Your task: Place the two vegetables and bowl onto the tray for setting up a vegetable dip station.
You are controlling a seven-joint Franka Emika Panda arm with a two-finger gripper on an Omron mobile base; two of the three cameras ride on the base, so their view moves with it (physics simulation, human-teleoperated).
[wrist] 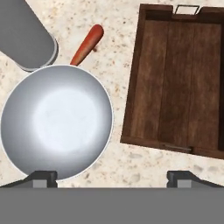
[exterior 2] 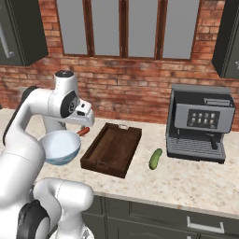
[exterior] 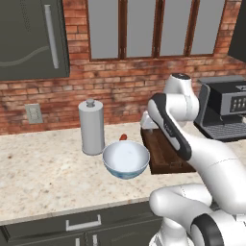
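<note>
Right now, from the left base view, my arm arches over the counter (exterior: 43, 168) with the bowl (exterior: 126, 159) sitting just left of the tray (exterior: 166, 156), near the counter's front edge; a sliver of carrot (exterior: 123, 137) peeks out behind the bowl, beside the tall grey canister (exterior: 91, 126). From the right base view, the bowl (exterior 2: 58, 147) sits partly behind my forearm, the carrot (exterior 2: 83, 131) lies between it and the brick wall, the tray (exterior 2: 112, 149) is bare inside, and the cucumber (exterior 2: 155, 158) rests on the counter between the tray and the coffee machine (exterior 2: 200, 122), well apart from the other items. From the hand view, looking straight down, my gripper (wrist: 112, 178) hangs with its jaws spread wide and nothing between them; one fingertip (wrist: 41, 177) sits at the near rim of the bowl (wrist: 56, 121), the other over bare counter below the tray (wrist: 175, 78). The carrot (wrist: 86, 45) lies beyond the bowl, its long axis slanting up toward the tray side, its lower end tucked at the bowl's rim. I judge nothing is placed yet, and whichever I take first, bowl rim or carrot, lies to the bowl side of my centre line, so I must shift that way before closing.
</note>
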